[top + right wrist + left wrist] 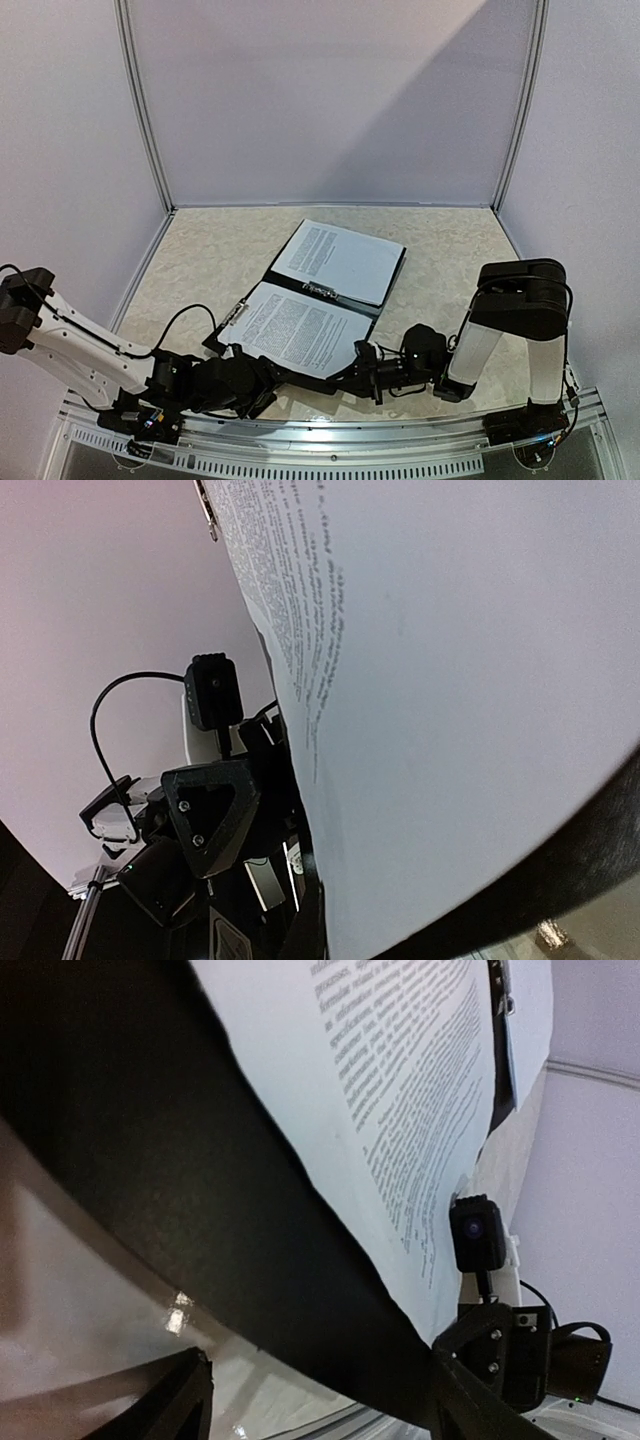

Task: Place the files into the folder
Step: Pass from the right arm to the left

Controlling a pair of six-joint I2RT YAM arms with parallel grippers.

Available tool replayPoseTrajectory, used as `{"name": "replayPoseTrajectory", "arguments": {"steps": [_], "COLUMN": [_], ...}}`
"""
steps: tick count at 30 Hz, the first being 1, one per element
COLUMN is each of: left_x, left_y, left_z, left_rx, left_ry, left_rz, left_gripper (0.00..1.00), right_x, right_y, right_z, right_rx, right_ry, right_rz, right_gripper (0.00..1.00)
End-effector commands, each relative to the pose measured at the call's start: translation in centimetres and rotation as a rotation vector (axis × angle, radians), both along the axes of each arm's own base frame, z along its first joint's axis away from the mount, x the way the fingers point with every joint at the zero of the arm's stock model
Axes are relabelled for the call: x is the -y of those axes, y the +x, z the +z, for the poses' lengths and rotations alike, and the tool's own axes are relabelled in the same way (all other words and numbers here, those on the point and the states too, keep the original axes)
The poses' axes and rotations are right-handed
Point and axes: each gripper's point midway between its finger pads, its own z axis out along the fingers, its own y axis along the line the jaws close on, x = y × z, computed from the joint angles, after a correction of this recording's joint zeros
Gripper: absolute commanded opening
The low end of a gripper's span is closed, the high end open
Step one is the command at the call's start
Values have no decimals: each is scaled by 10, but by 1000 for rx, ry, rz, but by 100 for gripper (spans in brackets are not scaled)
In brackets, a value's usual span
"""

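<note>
The black folder lies open on the table, with files of printed white sheets on both halves. My left gripper reaches low to the near edge. In the left wrist view the gripper is open, and the dark inner face of the folder crosses between its spread fingers, with the files above. My right gripper is at the folder's near right corner. Seen from the right wrist, this gripper is shut where the files and the folder cover meet.
White booth walls close off the beige table at the back and both sides. A metal rail runs along the near edge by the arm bases. The two grippers sit close together, and each wrist camera shows in the other's view.
</note>
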Motion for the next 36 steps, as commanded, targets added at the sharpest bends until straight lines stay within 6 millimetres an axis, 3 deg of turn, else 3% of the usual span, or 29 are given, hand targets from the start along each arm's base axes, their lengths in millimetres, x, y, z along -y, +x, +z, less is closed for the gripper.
{"name": "replayPoseTrajectory", "arguments": {"steps": [1, 4, 6, 11, 12, 13, 15, 17, 18, 19, 23, 25, 29, 32, 36], "left_x": [-4, -12, -17, -32, -35, -39, -46, -51, -58, -64, -78, -85, -98, -95, -79], "left_y": [4, 21, 33, 55, 56, 57, 56, 54, 51, 49, 43, 37, 23, 11, -3], "left_z": [-4, 4, 10, 25, 26, 26, 26, 31, 31, 34, 62, 76, 89, 89, 88], "left_rx": [5, 96, 157, 271, 275, 270, 253, 240, 232, 232, 246, 235, 181, 129, 76], "left_ry": [-19, -27, -9, 60, 72, 89, 119, 141, 178, 212, 280, 309, 390, 450, 550], "left_rz": [56, 117, 147, 192, 196, 197, 187, 154, 130, 105, -8, -58, -164, -282, -494], "left_gripper": [74, 66, 55, 7, 0, 0, 0, 0, 0, 0, 0, 0, 0, 0, 0], "right_x": [-8, -8, -8, -10, -10, -11, -9, 0, 5, 10, 38, 61, 107, 141, 176], "right_y": [-11, -15, -17, -24, -26, -28, -35, -42, -47, -51, -64, -48, 3, 46, 84], "right_z": [79, 79, 78, 71, 68, 68, 58, 51, 48, 48, 16, 8, 38, 56, 74], "right_rx": [119, 119, 118, 132, 140, 148, 164, 185, 189, 210, 260, 424, 716, 744, 801], "right_ry": [300, 295, 290, 253, 238, 229, 172, 116, 84, 58, -251, -510, -817, -877, -943], "right_rz": [35, 41, 45, 75, 85, 100, 145, 187, 211, 235, 362, 414, 418, 275, 131], "right_gripper": [1, 1, 2, 5, 6, 8, 22, 54, 81, 97, 99, 99, 99, 99, 99]}}
